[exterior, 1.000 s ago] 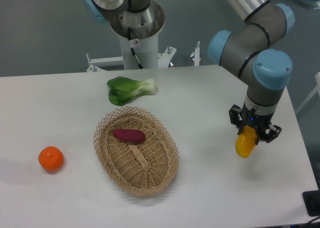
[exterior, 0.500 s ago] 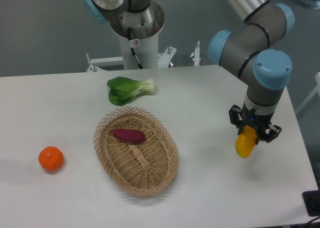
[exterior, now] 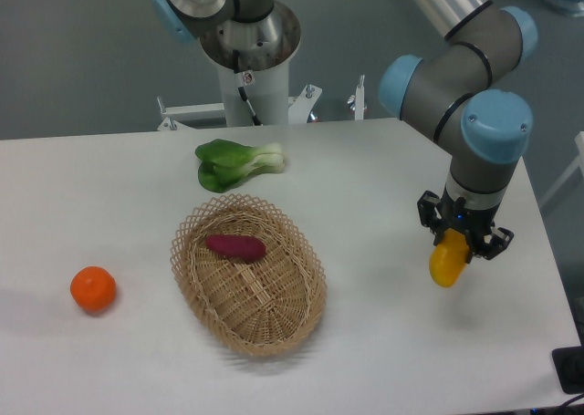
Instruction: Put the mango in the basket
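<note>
Clamping its jaws around the upper end of the mango (exterior: 445, 263) at the tabletop's four o'clock, the gripper (exterior: 464, 240) is pinching a smooth, likely slippery, firm fruit, hanging well apart from the basket (exterior: 248, 273).

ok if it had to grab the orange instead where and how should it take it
Take the orange across its widest middle, coming straight down from above. It is round, so any pair of opposite sides would probably serve, and it sits alone on the table, well left of the basket, with free space all round for the fingers. The gripper is shut on the mango for now.
</note>
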Available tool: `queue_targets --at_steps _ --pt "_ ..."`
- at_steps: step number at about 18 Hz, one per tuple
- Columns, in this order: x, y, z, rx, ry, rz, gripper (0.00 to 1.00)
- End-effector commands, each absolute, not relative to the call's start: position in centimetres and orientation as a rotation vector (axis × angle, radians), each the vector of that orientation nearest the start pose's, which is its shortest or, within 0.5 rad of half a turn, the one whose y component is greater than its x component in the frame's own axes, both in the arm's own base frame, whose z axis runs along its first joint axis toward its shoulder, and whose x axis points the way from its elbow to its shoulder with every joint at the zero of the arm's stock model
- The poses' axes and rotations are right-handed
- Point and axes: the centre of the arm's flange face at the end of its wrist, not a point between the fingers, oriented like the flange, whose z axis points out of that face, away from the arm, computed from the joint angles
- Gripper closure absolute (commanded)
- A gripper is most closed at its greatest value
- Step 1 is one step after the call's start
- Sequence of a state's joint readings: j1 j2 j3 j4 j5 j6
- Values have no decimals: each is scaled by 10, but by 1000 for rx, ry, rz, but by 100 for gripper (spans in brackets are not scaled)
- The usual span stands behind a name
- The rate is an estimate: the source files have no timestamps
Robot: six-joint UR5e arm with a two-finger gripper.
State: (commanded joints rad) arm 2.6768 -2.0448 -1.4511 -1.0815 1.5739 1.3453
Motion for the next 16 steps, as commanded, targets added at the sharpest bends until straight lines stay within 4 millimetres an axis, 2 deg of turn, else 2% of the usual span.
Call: queue_targets --at_steps 7,10,13,16 --pt "-534 429 320 -3053 383 185 43" --pt "-521 442 323 -3050 375 185 43" --pt "-500 466 326 -3043 353 187 43" --pt "-469 493 335 -3029 354 198 43"
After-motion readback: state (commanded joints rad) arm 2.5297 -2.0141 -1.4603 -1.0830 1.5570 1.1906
